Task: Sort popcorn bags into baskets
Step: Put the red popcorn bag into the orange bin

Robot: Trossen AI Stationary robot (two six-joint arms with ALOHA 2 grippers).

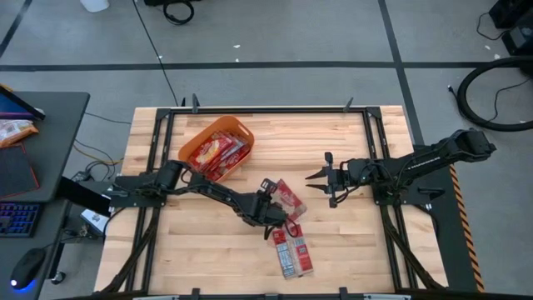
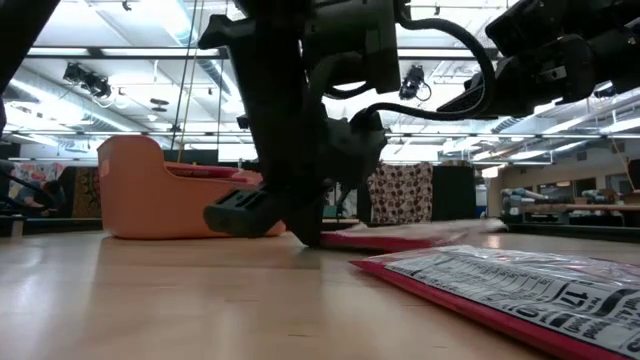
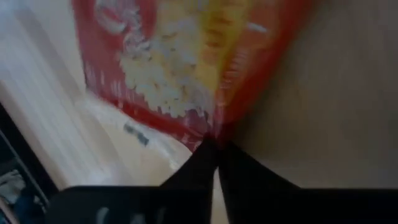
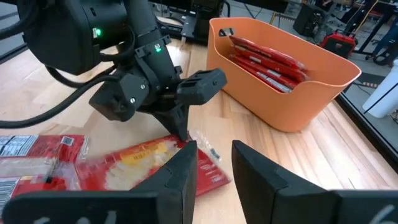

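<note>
Popcorn bag (image 3: 180,68) corner pinched in left gripper (image 1: 279,218), worktop (image 1: 200,258) centre; thin hold may slip before basket (image 1: 193,143) at 10 o'clock. Right gripper (image 1: 318,179) open, empty.

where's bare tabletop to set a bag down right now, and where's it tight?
Free: the table corner right of the face-down popcorn bag, below the right end effector, and the strip left of the left end effector, below the basket. Tight: mid-table, where the left end effector pinches a popcorn bag, with the open right end effector close by.
</note>
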